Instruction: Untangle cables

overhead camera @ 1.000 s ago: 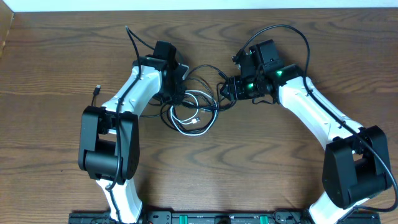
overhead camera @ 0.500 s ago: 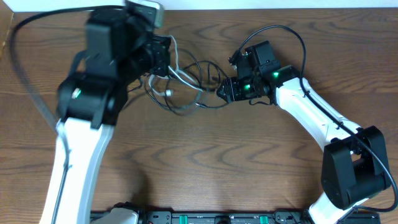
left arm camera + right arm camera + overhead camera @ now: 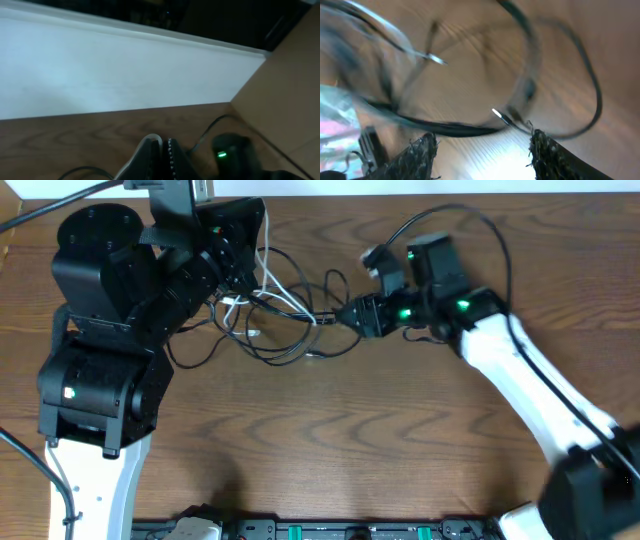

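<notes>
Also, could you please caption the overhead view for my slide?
The left gripper holds up the white cable from among tangled black ones; the open right gripper meets their edge.

Black cables (image 3: 262, 352); one white cable (image 3: 290, 305) among them, silver glint at plug tips. Surface (image 3: 350, 440): mid-brown wood, darker wavy grain. Left arm (image 3: 100, 310) and right arm (image 3: 530, 375): white links, black joints. Green lights (image 3: 462, 306) on right arm.

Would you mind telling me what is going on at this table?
Two robot arms are untangling cables on a table. The left tool, raised, is shut and seems to hold up the white cable from the knot of cables. The right tool stands open at the knot's edge, a black cable running between its fingers.
</notes>
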